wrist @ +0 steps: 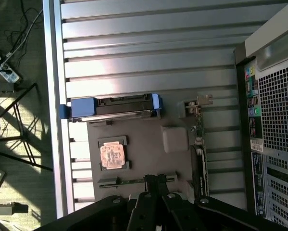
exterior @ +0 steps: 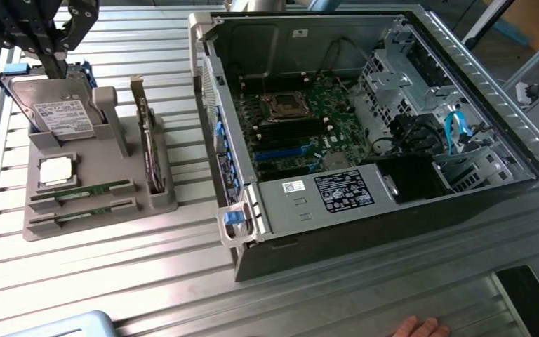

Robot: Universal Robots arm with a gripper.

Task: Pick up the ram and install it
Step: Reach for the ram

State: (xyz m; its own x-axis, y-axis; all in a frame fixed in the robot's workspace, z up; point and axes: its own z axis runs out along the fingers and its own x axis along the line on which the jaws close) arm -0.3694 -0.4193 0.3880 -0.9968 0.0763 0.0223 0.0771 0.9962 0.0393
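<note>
Two green ram sticks [exterior: 84,191] [exterior: 81,212] lie in the front slots of a grey holder tray [exterior: 101,228] at the exterior view's left. The wrist view shows one ram stick [wrist: 129,181] in its slot, partly covered by my fingertips. My gripper [exterior: 56,69] hangs high over the tray's middle. Its black fingers [wrist: 159,185] are pressed together, shut, with nothing between them. The open computer case [exterior: 494,105] with its green motherboard [exterior: 297,130] lies at the exterior view's right.
The tray also holds a CPU [wrist: 114,156] and an upright expansion card [exterior: 148,151]. A person's hand [exterior: 420,328] rests at the table's near edge. A pale blue object [exterior: 64,326] and a black slab [exterior: 532,298] sit at the near corners.
</note>
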